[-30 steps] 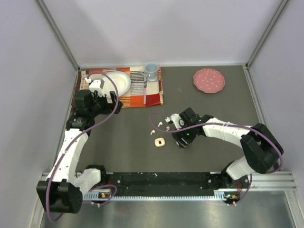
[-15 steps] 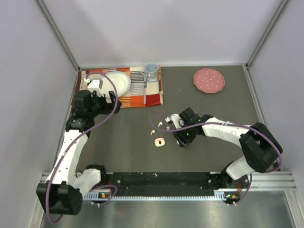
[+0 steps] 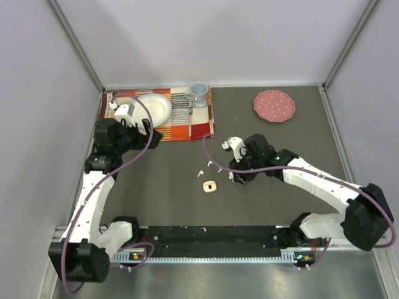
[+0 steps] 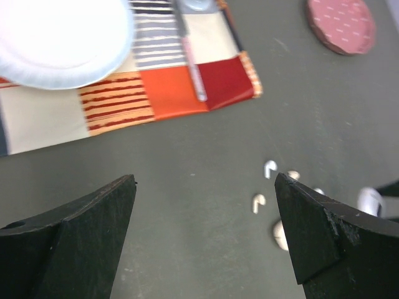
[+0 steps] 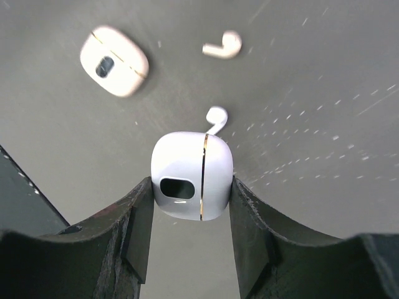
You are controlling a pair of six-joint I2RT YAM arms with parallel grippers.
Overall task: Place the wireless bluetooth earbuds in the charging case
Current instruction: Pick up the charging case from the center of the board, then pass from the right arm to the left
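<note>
**Right pincer grips a slick white case; earbuds lie loose beside it**

On the dark grey table (image 3: 156, 187), the left gripper (image 4: 204, 180) hangs released and empty near the striped orange-and-red cloth placemat (image 4: 156, 93), well apart from the work.

The right gripper (image 5: 192, 184) is clenched on the rounded glossy white plastic charging case (image 5: 187, 165), its pads on the two flanks. The gold seam looks closed.

A second, beige rounded case (image 5: 114, 60) lies free on the table nearby.

The tiny white short-stemmed plastic earbuds (image 4: 269, 167) are scattered on the table near it, none seated. One (image 5: 216, 117) lies just behind the held case.

Case and buds look light, hard and slippery. The curved flanks could squirt from a hard pinch. Each bud is probably best nipped across its stem or bulb, gently.
</note>
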